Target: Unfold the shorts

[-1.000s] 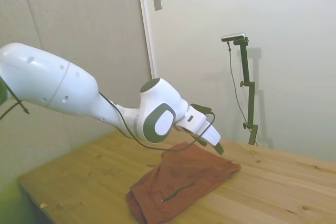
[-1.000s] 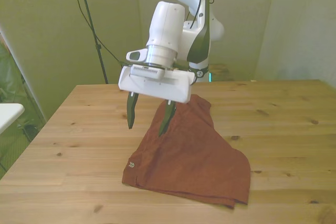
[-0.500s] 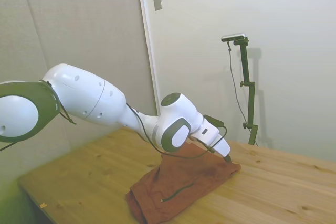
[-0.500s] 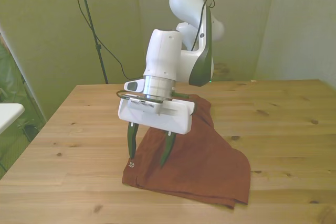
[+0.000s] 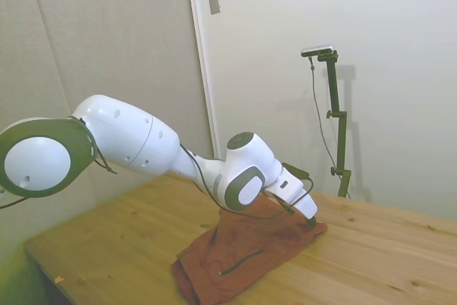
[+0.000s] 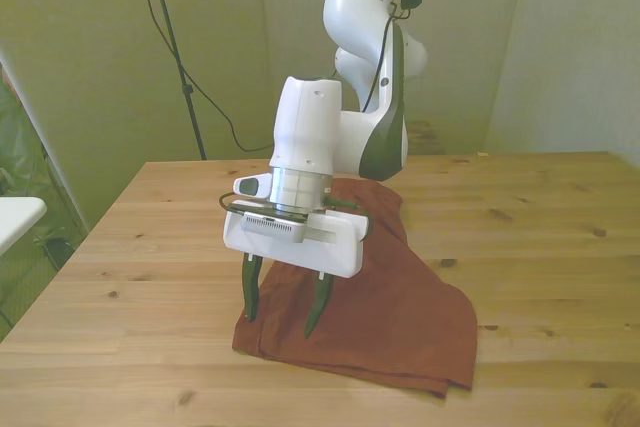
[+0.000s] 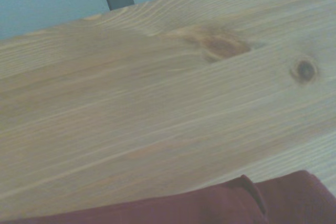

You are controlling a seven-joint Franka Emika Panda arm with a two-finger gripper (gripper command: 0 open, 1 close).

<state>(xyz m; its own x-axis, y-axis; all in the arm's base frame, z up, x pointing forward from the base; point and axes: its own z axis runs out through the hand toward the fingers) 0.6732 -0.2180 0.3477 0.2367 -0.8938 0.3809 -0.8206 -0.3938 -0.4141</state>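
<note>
I see jaws spread wide, gripping nothing; the shorts (image 6: 380, 292) corner sits right under and between them on the worktop (image 6: 150, 237).

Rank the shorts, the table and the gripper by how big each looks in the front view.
1. table, largest.
2. shorts.
3. gripper, open over the shorts' near corner; it is nearer the camera, so its apparent size is inflated.

Wooden table (image 6: 560, 247), knotty planks. Rust shorts (image 6: 400, 302) lie folded on it, near the 6 o'clock edge in front view.
</note>
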